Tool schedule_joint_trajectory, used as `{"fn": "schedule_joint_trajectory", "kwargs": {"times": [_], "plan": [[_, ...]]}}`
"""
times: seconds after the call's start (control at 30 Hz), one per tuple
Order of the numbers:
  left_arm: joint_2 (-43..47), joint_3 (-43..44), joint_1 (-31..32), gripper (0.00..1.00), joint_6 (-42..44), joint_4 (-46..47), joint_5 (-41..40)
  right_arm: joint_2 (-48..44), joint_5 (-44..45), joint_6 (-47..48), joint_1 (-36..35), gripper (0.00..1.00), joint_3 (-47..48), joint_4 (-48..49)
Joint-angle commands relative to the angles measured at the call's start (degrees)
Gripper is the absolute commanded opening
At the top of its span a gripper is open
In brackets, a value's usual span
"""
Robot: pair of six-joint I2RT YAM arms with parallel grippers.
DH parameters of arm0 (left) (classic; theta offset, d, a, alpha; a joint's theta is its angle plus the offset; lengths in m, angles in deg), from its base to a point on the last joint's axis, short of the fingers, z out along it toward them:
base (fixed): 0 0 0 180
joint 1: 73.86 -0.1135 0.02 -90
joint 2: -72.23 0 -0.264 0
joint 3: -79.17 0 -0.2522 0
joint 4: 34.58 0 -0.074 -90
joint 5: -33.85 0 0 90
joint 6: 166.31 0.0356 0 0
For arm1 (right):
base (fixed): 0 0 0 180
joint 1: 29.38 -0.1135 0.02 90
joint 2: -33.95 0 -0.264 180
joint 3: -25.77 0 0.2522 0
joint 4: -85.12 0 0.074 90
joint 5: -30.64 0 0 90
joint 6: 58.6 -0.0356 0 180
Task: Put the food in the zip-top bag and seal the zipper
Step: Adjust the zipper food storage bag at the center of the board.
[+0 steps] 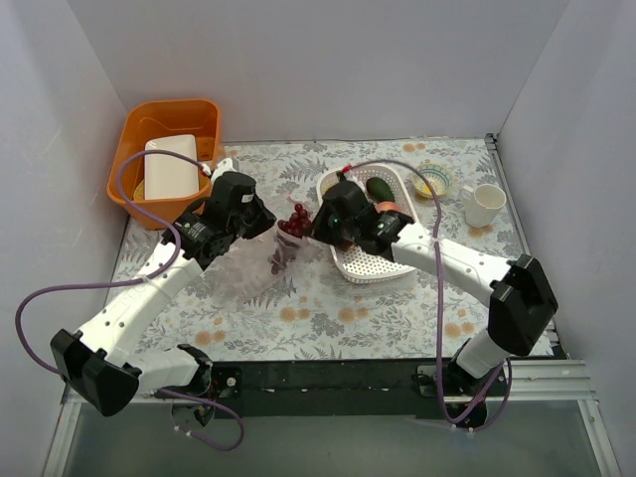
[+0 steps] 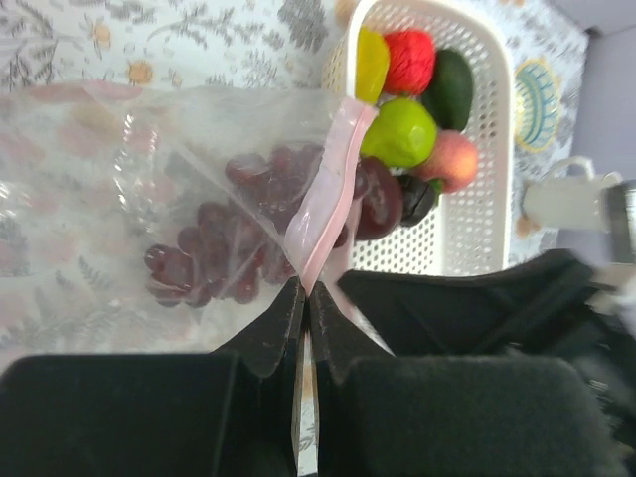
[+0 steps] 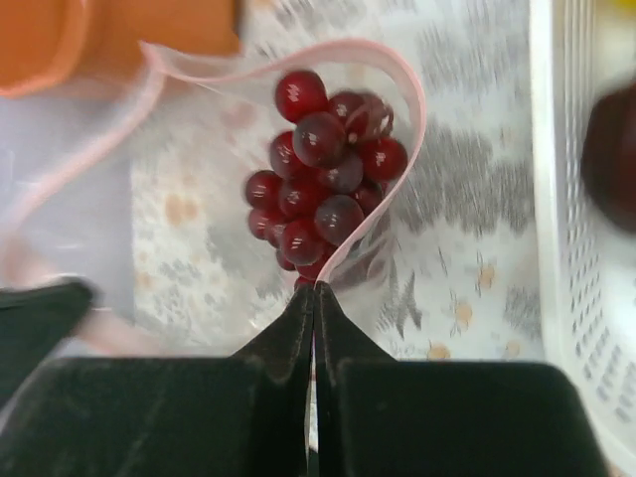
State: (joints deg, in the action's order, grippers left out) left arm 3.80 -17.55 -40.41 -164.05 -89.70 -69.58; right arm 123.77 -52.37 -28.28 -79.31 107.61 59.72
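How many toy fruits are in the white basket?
7, at the far end of the basket: yellow star fruit, red ball and avocado in the back row; green ball and pink ball in front; dark purple ball and dark red fruit nearest. More may hide beneath or behind the zip-top bag.

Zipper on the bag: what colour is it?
The zipper is pale pink, a broad strip clearest in the left wrist view.

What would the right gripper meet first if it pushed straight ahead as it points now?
Pinching the zipper, the right gripper would likely meet the grapes in the zip-top bag first; depth is unclear.
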Motion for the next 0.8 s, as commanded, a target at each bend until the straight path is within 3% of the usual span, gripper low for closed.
{"fn": "schedule_joint_trajectory", "kwargs": {"times": [0.0,0.07,0.17,0.43,0.57,0.63,0.77], "plan": [[3.65,3.52,-0.84,0.0,2.22,1.63,-4.41,-2.03,9.9,22.55,0.19,0.01,19.61,-9.27],[2.78,3.26,-1.19,0.0,2.23,2.25,-4.85,0.95,7.27,28.62,0.1,0.01,29.1,-15.04],[1.72,3.17,-1.63,0.0,1.7,2.43,-4.85,4.3,4.88,30.49,-0.25,0.01,35.1,-22.27],[1.36,4.75,-4.01,0.0,3.81,2.52,-4.24,-1.05,2.33,27.61,-0.43,0.02,19.12,-14.03],[1.89,4.49,-4.01,0.0,4.33,2.08,-2.92,1.58,-0.29,24.53,1.67,0.15,17.8,-15.34],[2.68,3.62,-4.1,0.0,4.34,2.43,-2.22,2.37,-4.41,23.04,3.43,0.38,14.75,-14.12],[3.47,2.47,-4.01,0.0,4.6,2.69,-0.73,2.55,-16.02,21.01,8.17,0.61,8.31,-2.54]]}}
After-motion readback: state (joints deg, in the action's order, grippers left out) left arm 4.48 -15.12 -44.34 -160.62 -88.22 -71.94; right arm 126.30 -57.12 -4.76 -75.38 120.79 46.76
